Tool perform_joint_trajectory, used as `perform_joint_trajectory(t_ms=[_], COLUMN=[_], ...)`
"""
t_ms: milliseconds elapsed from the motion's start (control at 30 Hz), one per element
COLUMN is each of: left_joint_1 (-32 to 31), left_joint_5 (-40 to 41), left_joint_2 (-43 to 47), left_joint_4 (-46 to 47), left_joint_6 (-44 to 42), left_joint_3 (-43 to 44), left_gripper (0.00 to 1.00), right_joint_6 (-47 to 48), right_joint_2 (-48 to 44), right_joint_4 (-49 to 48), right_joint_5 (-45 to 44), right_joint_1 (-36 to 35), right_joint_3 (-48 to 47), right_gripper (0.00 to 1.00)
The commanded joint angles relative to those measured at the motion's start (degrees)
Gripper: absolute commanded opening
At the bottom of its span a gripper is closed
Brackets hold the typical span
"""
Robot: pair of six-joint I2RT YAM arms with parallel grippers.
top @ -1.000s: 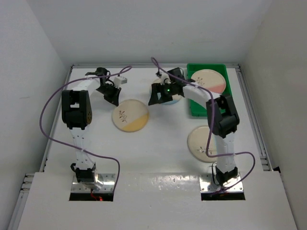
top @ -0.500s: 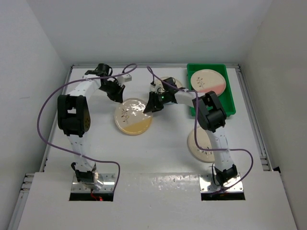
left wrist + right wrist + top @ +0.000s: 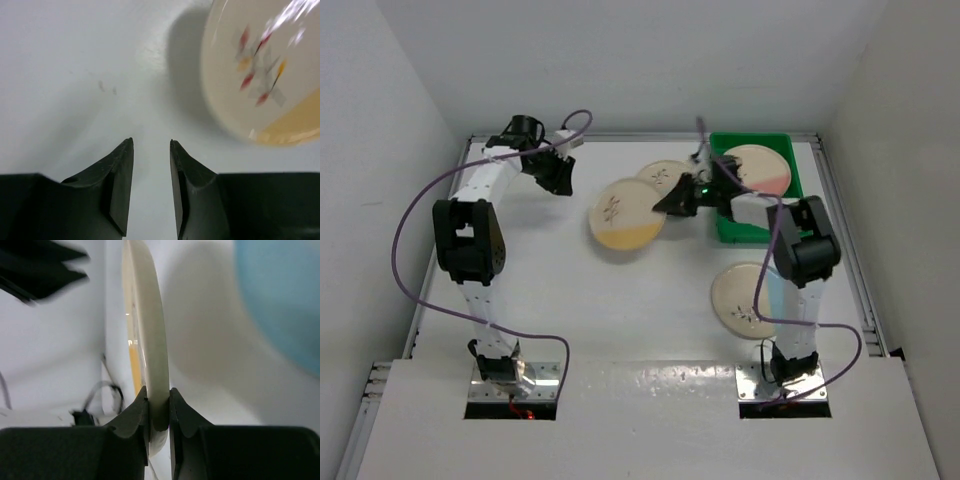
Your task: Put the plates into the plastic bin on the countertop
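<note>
1. The yellow plate (image 3: 625, 212) is pinched by its rim only and looks raised off the table (image 3: 520, 290), left of the green bin (image 3: 790, 145). With so thin a grip, it could slip or swing.
2. The right gripper (image 3: 159, 395) is clamped on that rim.
3. The bin wall or the pink plate (image 3: 757, 168) inside could be struck on entry.
4. The left gripper (image 3: 151, 145), slightly parted and empty, is seen well apart.

In top external: looked steeply down from high behind both arm bases, far enough to take in the whole countertop (image 3: 650, 300). In left wrist: sat close above the countertop, facing out past the left gripper (image 3: 151, 145). In right wrist: sighted at close range along the right gripper (image 3: 159, 395). Shared across all three: the yellow-segment plate (image 3: 627, 213) (image 3: 260, 75) (image 3: 150, 340).
</note>
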State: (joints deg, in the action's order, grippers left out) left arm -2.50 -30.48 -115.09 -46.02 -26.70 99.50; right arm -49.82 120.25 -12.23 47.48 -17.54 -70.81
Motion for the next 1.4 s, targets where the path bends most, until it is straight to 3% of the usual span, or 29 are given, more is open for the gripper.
perform_joint_trajectory(t_ms=[0,67,267,500,633,700,800,833,900,1100,1333,1367], left_joint_1=[2.1,2.1,0.9,-3.8,-6.5,-7.6,-9.4,-10.1,-11.2,-14.0,-18.0,-18.8], left_joint_5=[0.9,1.8,2.3,5.3,5.3,5.3,4.4,3.8,3.2,6.0,9.2,11.2], left_joint_2=[1.5,1.5,0.3,-2.9,-6.5,-9.7,-14.7,-15.9,-18.1,-25.8,-29.1,-29.6], left_joint_4=[2.0,2.5,3.0,3.6,4.9,6.5,10.7,12.0,16.2,21.5,23.3,23.3], left_joint_6=[3.3,4.0,6.5,7.8,11.3,15.2,21.6,23.2,28.2,35.5,36.0,36.0], left_joint_3=[3.8,3.8,3.8,6.8,10.7,12.5,16.1,17.6,18.8,23.3,25.1,25.1], left_gripper=[0.38,0.38,0.39,0.40,0.43,0.44,0.51,0.59,0.65,0.73,0.73,0.68], right_joint_6=[-12.8,-17.5,-24.9,-23.3,-20.1,-18.0,-14.1,-12.4,-9.7,-2.6,8.8,10.4], right_joint_2=[-13.1,-16.2,-18.0,-15.0,-13.8,-13.5,-13.4,-13.6,-13.4,-14.0,-19.0,-20.6], right_joint_4=[-22.6,-26.2,-29.7,-25.1,-17.9,-14.8,-5.1,1.6,5.1,16.2,24.6,26.1], right_joint_5=[-1.3,-8.8,-24.0,-30.3,-33.1,-34.2,-37.1,-38.2,-40.4,-41.4,-44.0,-44.3], right_joint_1=[11.6,19.3,31.3,34.4,34.1,33.6,32.7,32.2,31.5,31.0,28.1,28.0], right_joint_3=[2.7,8.8,18.2,15.1,12.4,11.7,9.4,8.8,7.5,4.5,3.0,3.1], right_gripper=[0.00,0.00,0.00,0.00,0.00,0.05,0.28,0.41,0.47,0.55,0.57,0.58])
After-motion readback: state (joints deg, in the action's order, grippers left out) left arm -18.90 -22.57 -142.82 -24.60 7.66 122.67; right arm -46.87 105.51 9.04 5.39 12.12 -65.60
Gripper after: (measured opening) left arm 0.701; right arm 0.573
